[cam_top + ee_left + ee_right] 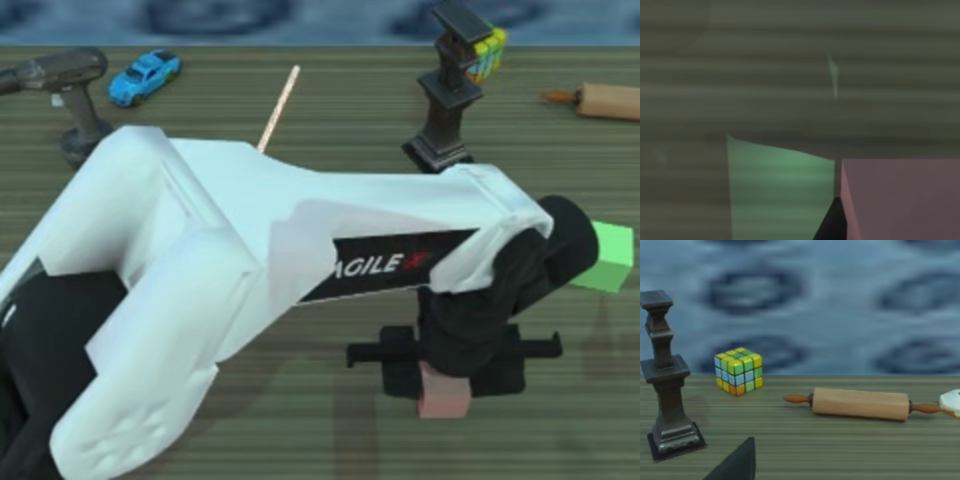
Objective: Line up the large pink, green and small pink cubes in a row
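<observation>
Pink and matte, a plain cube [443, 395] sits at the lower right of the top view, directly under the left gripper [450, 365], whose dark body covers the cube's upper part; I cannot tell from these pictures whether the fingers are closed on it or standing apart, nor which of the two pink cubes this is. The bright green cube [605, 257] lies on the striped olive table [330, 420] at the right edge of the frame, up and to the right of the pink one and apart from it. In the left wrist view a pink face [900, 200] and a green reflection on the table fill the lower part, side by side. The step in hand seems to be placing the pink cube beside the green; doing it well likely means keeping the faces parallel and lowering squarely so the green is not nudged. The right arm is out of the top view; its wrist camera faces a wooden rolling pin [860, 403].
</observation>
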Action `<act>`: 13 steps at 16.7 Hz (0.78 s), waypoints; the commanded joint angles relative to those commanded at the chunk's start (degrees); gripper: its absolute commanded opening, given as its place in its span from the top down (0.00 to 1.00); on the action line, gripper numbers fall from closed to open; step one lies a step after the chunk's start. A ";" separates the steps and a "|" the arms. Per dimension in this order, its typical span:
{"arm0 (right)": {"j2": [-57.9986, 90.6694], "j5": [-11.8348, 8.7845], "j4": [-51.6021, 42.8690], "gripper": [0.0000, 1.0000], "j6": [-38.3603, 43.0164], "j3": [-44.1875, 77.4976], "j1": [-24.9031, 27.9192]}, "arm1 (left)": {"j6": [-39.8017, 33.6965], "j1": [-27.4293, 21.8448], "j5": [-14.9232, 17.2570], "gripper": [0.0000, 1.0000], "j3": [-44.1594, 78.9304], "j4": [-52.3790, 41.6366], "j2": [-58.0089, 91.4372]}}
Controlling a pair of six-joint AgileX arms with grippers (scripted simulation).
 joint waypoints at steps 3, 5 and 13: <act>0.00 0.00 0.00 0.00 0.00 0.00 0.00 | 0.00 0.00 0.00 0.55 0.00 0.00 0.00; 0.00 0.00 0.00 0.00 0.00 0.00 0.00 | 0.00 0.00 0.00 0.40 0.00 0.00 0.00; 0.00 0.00 0.00 0.00 0.00 0.00 0.00 | 0.00 0.00 0.00 0.00 0.00 0.00 0.00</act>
